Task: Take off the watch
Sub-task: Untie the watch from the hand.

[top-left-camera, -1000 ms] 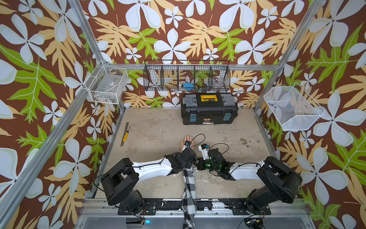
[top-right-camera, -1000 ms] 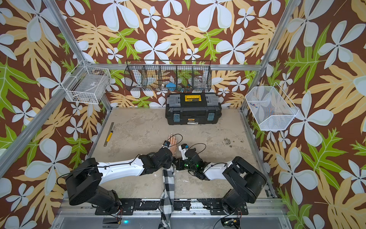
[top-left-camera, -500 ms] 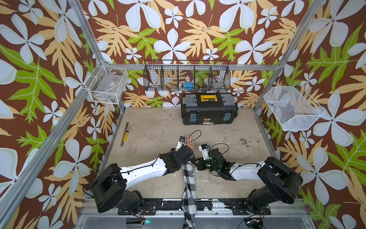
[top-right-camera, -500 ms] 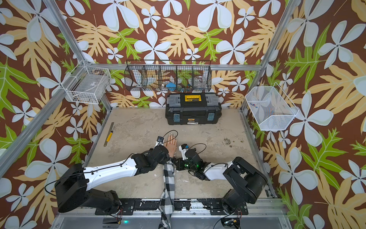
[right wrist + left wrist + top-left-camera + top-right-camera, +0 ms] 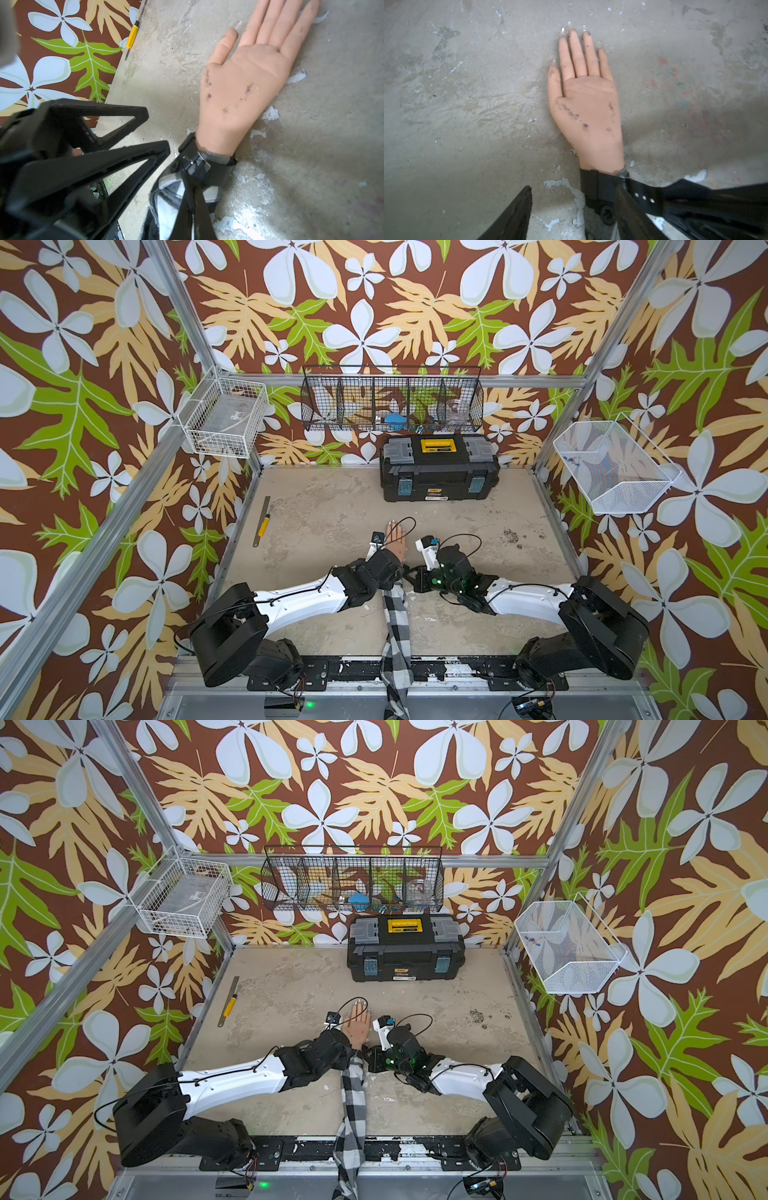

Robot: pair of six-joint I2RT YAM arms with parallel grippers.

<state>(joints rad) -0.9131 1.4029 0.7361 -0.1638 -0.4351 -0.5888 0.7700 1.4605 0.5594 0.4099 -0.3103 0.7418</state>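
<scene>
a flesh-coloured plastic mannequin hand (image 5: 587,108) is laid palm up on the mottled grey concrete-look tabletop (image 5: 332,497), slightly toward 6 o'clock of its centre, with the fingers pointed to 12 o'clock and a black-and-white checked fabric sleeve (image 5: 395,630) trailed back to 6 o'clock. the small black wristwatch (image 5: 218,174) is strapped round the wrist, where hand and sleeve meet; its silvery buckle is turned upward and its face cannot be seen. the strap's holed free end is stretched from the buckle toward 3 o'clock and is pinched by the right gripper (image 5: 190,187), whose jaws are pressed together on it. the right arm is reached in from 4 o'clock, the left arm from 8 o'clock. the left gripper (image 5: 574,189) is held at the wrist with its jaws spread apart and nothing clamped between them; one finger is seen on the 9 o'clock side of the wrist, the other by the strap, and contact cannot be judged. a black plastic toolbox with a yellow handle (image 5: 438,472) is set at 12 o'clock against the back wall. a slim metal tool with a yellow grip (image 5: 262,520) is left at 10 o'clock by the table edge.
</scene>
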